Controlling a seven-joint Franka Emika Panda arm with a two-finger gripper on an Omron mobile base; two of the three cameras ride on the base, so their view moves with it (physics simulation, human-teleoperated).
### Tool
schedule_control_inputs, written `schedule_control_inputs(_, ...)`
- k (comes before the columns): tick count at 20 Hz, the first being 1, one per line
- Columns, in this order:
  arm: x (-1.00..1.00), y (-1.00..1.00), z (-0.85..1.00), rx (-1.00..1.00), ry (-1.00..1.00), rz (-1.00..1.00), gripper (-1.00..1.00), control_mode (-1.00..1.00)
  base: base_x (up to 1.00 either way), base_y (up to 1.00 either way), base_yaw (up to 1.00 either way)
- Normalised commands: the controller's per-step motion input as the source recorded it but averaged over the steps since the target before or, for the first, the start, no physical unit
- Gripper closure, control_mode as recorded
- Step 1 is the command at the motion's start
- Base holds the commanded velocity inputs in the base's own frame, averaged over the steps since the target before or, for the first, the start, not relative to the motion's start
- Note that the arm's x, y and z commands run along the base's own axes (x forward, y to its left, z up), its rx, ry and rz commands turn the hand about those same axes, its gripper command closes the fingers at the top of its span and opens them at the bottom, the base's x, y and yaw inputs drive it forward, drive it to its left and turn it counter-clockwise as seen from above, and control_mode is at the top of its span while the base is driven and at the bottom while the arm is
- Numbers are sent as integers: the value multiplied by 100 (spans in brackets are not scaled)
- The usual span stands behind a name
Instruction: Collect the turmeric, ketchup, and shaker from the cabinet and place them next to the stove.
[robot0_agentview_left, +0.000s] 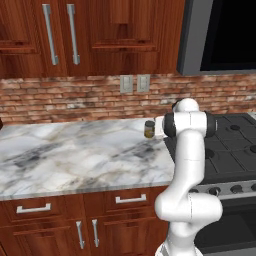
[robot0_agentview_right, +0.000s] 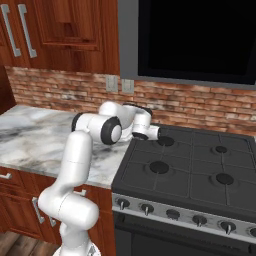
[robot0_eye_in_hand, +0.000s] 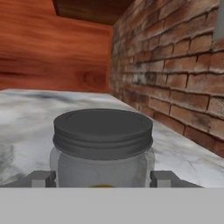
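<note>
The turmeric (robot0_eye_in_hand: 103, 144) stands upright on the marble bench (robot0_agentview_left: 75, 155), just beside the stove (robot0_agentview_right: 190, 170); a rigid glass jar, likely light, smooth-sided and breakable, best gripped across the body below the dark lid. The arm reaches forward, low over the bench. The end effector (robot0_eye_in_hand: 103, 178) is level with the jar, fingers (robot0_eye_in_hand: 41, 178) spread either side; contact cannot be confirmed.

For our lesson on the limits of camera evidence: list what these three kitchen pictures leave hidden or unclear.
- Turmeric: in the hand view the gripper's own body hides its lower part; in the left base view the arm covers its right side.
- Gripper: whether the fingertips touch the glass is unclear; right base view hides the jar behind the arm.
- Stove: its right edge is cropped.
</note>
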Motion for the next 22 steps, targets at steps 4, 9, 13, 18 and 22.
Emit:
schedule_control_inputs(4,0,1,-22,0,-2,0,-100,-100,0,0,0)
schedule_control_inputs(9,-6,0,-2,0,-5,0,-100,-100,0,0,0)
schedule_control_inputs(13,-2,0,1,0,0,0,-100,-100,0,0,0)
schedule_control_inputs(18,0,0,9,0,0,0,-100,-100,0,0,0)
schedule_control_inputs(22,0,0,16,0,-1,0,-100,-100,0,0,0)
